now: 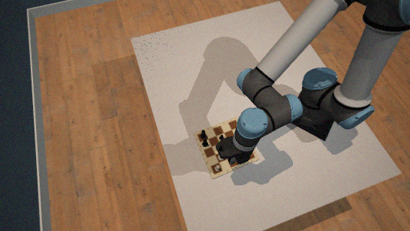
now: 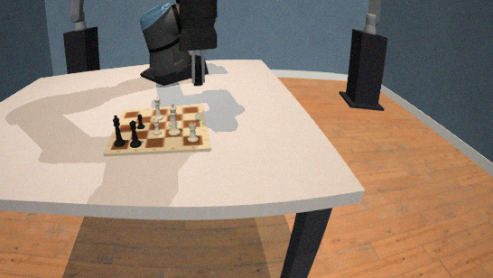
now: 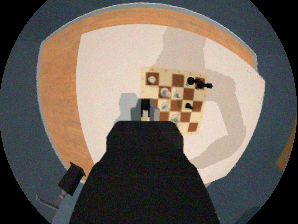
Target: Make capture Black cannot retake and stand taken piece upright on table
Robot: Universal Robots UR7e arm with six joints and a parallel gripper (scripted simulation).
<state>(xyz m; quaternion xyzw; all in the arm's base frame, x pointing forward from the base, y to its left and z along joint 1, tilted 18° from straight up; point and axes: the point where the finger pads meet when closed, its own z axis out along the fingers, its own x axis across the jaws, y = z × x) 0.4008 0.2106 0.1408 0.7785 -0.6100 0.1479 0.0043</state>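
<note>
The small chessboard (image 1: pixel 207 153) (image 2: pixel 155 143) (image 3: pixel 178 82) lies on the white table. My gripper (image 2: pixel 197 84) (image 3: pixel 145 104) (image 1: pixel 225 150) hangs high above the table, behind the board's far right corner in the exterior view, and is shut on a small black piece (image 2: pixel 198 78). On the board stand three black pieces, two tall ones (image 2: pixel 118 132) (image 2: pixel 134 134) at the near left and a pawn (image 2: pixel 140 122). Several white pieces stand there too, among them a tall one (image 2: pixel 173 119) and a rook (image 2: pixel 192 132). In the top view my arm hides much of the board.
The arm's base (image 1: pixel 319 120) (image 2: pixel 173 72) stands on the table behind the board. Two black pedestals (image 2: pixel 366 68) (image 2: pixel 81 47) stand on the wooden floor beyond the table. The table's edge (image 2: pixel 226 209) is near the front.
</note>
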